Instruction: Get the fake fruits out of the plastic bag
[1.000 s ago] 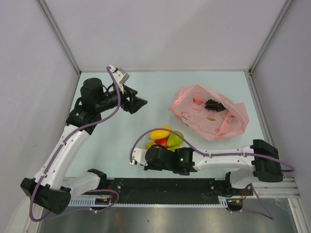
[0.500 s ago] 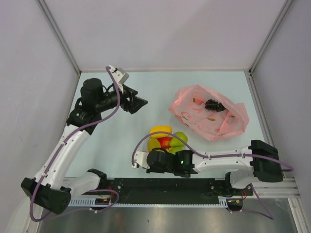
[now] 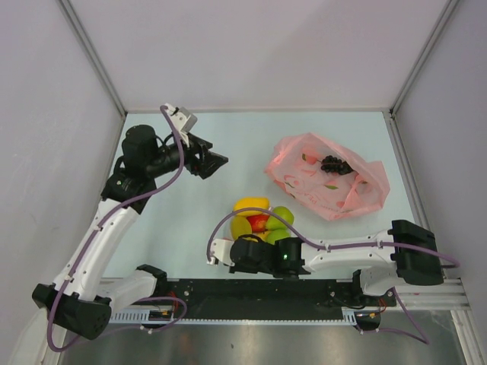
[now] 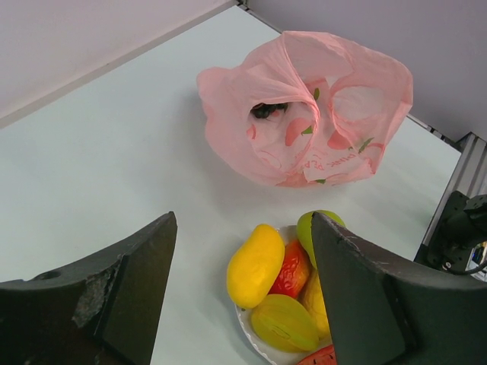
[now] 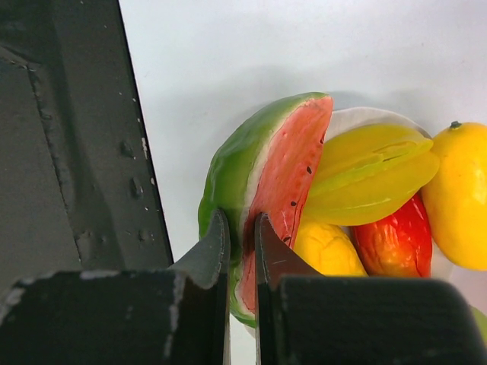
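Fake fruits [image 3: 259, 221] sit heaped on a white plate [image 4: 247, 338] just near-left of the plastic bag [image 4: 335, 114]. Seven show there: one yellow-orange mango [image 4: 255, 266] with its long axis roughly toward the bag, one red mango [image 4: 291, 270], two green fruits [image 4: 313, 223], two yellow pieces [image 5: 365, 175] and one watermelon slice [image 5: 266, 175] standing on edge. An eighth, the grape bunch [image 4: 268, 110], lies in the bag's opening. The bag stretches crosswise, its right end close to the right edge of the surface [image 3: 190, 220]; open surface lies to its left. Left hand [image 4: 242, 224] hangs there spread wide, holding nothing. Right hand [image 5: 241, 224] is pinched nearly closed, tips at the slice's rind; whether it grips is unclear.
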Robot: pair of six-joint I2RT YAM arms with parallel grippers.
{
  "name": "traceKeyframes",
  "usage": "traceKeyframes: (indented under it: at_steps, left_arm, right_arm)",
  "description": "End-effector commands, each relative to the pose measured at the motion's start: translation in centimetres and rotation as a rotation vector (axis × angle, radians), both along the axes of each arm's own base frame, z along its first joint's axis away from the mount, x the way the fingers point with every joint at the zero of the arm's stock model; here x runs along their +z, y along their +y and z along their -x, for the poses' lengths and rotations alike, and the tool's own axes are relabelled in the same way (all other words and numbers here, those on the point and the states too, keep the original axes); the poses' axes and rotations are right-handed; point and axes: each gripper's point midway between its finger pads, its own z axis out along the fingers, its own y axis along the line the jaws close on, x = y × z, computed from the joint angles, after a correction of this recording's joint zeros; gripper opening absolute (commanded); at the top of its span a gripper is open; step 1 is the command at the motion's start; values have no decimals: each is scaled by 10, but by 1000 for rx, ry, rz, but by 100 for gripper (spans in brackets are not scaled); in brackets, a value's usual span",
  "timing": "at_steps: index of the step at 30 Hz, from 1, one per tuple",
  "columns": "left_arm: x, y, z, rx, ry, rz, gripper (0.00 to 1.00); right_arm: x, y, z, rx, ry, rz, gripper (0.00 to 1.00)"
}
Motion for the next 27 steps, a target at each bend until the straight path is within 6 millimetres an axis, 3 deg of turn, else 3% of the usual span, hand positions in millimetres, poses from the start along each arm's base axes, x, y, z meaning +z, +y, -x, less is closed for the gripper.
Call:
traceKeyframes:
  at_steps: [1,8,13,20,27]
  left_arm:
    - [12,2,5,-8,-24,38,76]
    - [15,2,3,-11,-21,51,76]
    - [14,2,3,-13,-13,56,76]
    - [14,1,3,-19,-12,62,76]
    - [15,0,1,-24,-5,68,76]
  right_arm:
    - [3,5,-6,-40,0,-38,3]
    - [1,6,-1,-26,7,-41,29]
    - [-1,4,-1,-24,6,-36,31]
    - [-3,1,2,-11,13,-29,43]
    - [-6,1,4,10,14,-25,44]
